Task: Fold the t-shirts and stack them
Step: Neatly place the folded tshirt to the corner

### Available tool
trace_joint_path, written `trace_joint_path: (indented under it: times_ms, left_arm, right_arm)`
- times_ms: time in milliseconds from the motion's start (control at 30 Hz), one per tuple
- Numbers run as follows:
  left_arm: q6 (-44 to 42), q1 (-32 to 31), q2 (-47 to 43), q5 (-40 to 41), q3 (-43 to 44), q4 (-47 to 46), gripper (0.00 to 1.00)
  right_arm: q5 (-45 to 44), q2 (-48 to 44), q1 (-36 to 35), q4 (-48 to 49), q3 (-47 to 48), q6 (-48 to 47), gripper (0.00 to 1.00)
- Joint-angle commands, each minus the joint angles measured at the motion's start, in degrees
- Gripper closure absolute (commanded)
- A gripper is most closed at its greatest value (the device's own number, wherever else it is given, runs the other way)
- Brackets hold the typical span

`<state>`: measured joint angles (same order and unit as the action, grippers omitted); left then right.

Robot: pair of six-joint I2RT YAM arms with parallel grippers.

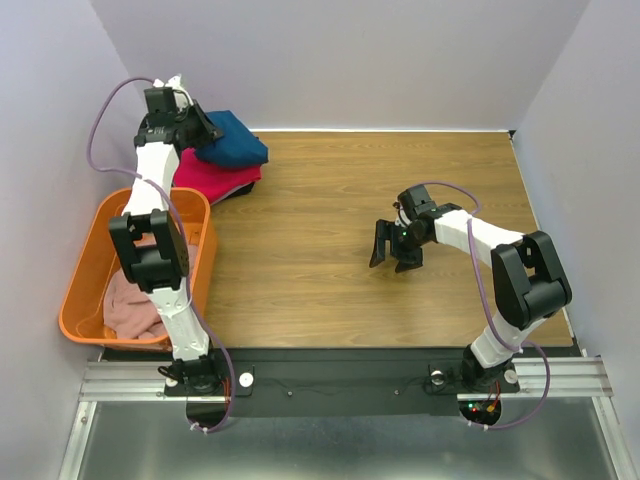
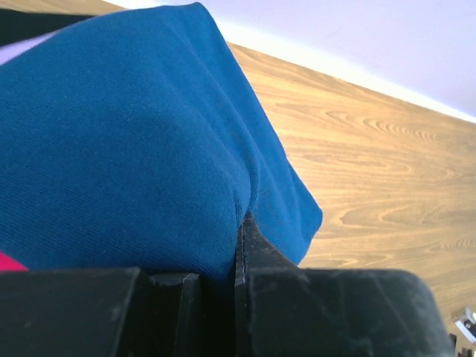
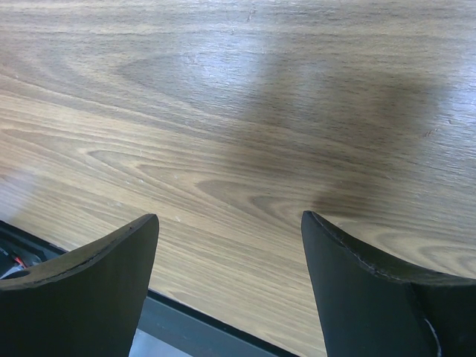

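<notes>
A folded teal blue t-shirt lies on top of a bright pink one at the table's far left corner. My left gripper is at the stack's back edge, shut on the teal blue cloth. The left wrist view shows that blue fabric pinched between the narrow jaws of the left gripper, and a sliver of the pink tee shows at the left edge. A pale dusty-pink t-shirt lies crumpled in the basket. My right gripper hangs open over bare wood, right of centre, and nothing lies between the tips of the right gripper.
The orange plastic basket stands at the near left, beside the left arm. Bare wooden tabletop stretches between the stack and the right gripper. Purple walls close in the back and both sides. The table's dark front edge shows under the right fingers.
</notes>
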<state>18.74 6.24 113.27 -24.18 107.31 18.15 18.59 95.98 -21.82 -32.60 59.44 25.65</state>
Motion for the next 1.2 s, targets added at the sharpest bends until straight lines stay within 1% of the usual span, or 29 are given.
trace_joint_path:
  times_ms: [0, 300, 467, 500, 533, 567, 600, 633, 700, 867, 900, 967, 1000, 1067, 1100, 1133, 1167]
  left_arm:
    - [0.7, 1.6, -6.6, 0.7, -1.5, -5.8, 1.00]
    - [1.2, 2.8, -8.5, 3.5, -7.2, -8.0, 1.00]
    - [1.0, 3.2, -6.8, 5.0, -8.1, -5.9, 1.00]
    - [1.2, 3.3, -6.3, 6.1, -8.0, -5.2, 0.90]
    - [2.0, 3.5, -6.2, 9.0, -8.1, -4.4, 0.82]
    - [2.3, 3.7, -6.5, 10.5, -8.3, -3.4, 0.60]
    - [2.4, 3.8, -6.7, 11.8, -8.4, -3.3, 0.51]
    - [3.0, 4.0, -7.1, 14.4, -8.5, -3.2, 0.32]
    - [3.2, 4.1, -8.1, 16.6, -8.2, -2.9, 0.01]
    - [5.0, 4.1, -10.3, 26.0, -4.9, -0.4, 0.01]
    - [5.9, 4.1, -11.8, 29.8, -4.8, 0.1, 0.01]
    - [6.2, 4.1, -13.5, 33.0, -5.3, 1.3, 0.01]
    - [6.8, 4.1, -15.8, 36.4, -5.7, 1.4, 0.01]
    - [7.6, 4.2, -18.9, 39.0, -9.2, 0.5, 0.01]
    - [8.1, 4.0, -22.4, 40.5, -10.7, 0.0, 0.01]
    - [8.0, 3.5, -24.4, 43.4, -14.6, -1.0, 0.01]
    - [7.6, 3.3, -26.4, 44.1, -16.8, -3.5, 0.01]
  right_arm:
    - [0.9, 0.1, -0.4, -0.2, 1.4, -1.0, 0.17]
    - [1.2, 0.1, -0.5, -0.1, 1.2, -1.0, 0.17]
    - [1.4, 0.4, -0.5, -0.1, 1.5, -1.2, 0.17]
    - [1.4, 0.4, -0.4, -0.2, 1.5, -1.2, 0.17]
    - [1.4, 0.3, -0.4, -0.3, 1.5, -1.2, 0.17]
    - [1.4, 0.3, -0.4, -0.3, 1.5, -1.2, 0.17]
    - [1.4, 0.1, -0.4, -0.2, 1.5, -1.2, 0.17]
    - [1.3, -0.2, -0.4, -0.3, 1.5, -1.2, 0.17]
    - [1.2, -0.4, -0.4, -0.3, 1.5, -1.2, 0.17]
    - [0.3, -0.9, -0.4, -0.3, 1.7, -0.9, 0.17]
    - [-0.2, -1.2, -0.4, -0.3, 1.8, -0.8, 0.17]
    - [-0.7, -1.9, -0.3, -0.3, 2.0, -0.4, 0.17]
    - [-1.3, -2.5, -0.4, -0.3, 2.2, -0.4, 0.16]
    - [-2.1, -3.3, -0.3, -0.3, 2.5, -0.2, 0.16]
    - [-2.6, -3.8, -0.3, -0.3, 2.6, -0.2, 0.16]
    - [-3.6, -4.4, -0.3, -0.4, 2.8, -0.2, 0.16]
    - [-4.1, -4.8, -0.3, -0.4, 2.9, -0.2, 0.16]
